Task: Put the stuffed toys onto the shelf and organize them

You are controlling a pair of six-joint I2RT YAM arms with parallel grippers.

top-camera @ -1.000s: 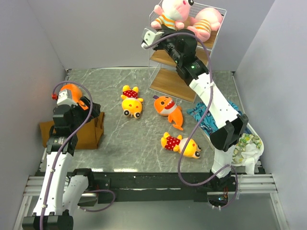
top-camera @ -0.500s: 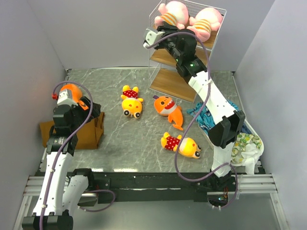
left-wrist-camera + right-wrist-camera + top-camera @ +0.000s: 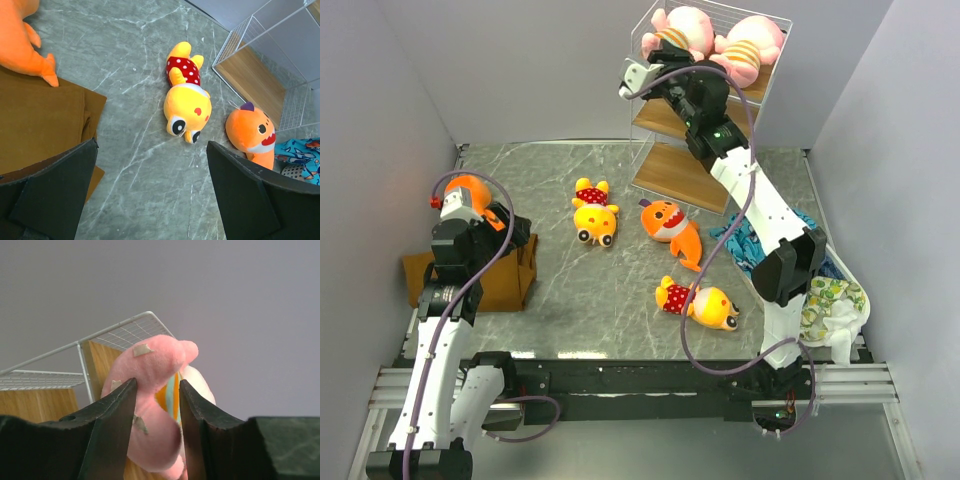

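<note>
The pink stuffed toy (image 3: 160, 357) seems soft and light, best pinched mid-body; right gripper (image 3: 157, 387) flanks it, squeeze unclear; left gripper (image 3: 152, 145) spread.

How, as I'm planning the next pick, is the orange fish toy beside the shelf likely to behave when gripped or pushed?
The orange fish toy looks like soft stuffed fabric, so it probably squashes, flops and weighs little. Lying flat with its tail out on the smooth table, it would likely slide, not roll.

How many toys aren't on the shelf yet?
4: yellow toy and orange fish mid-table, second yellow toy nearer the front, second orange fish on the brown cloth. None obviously hidden.
</note>
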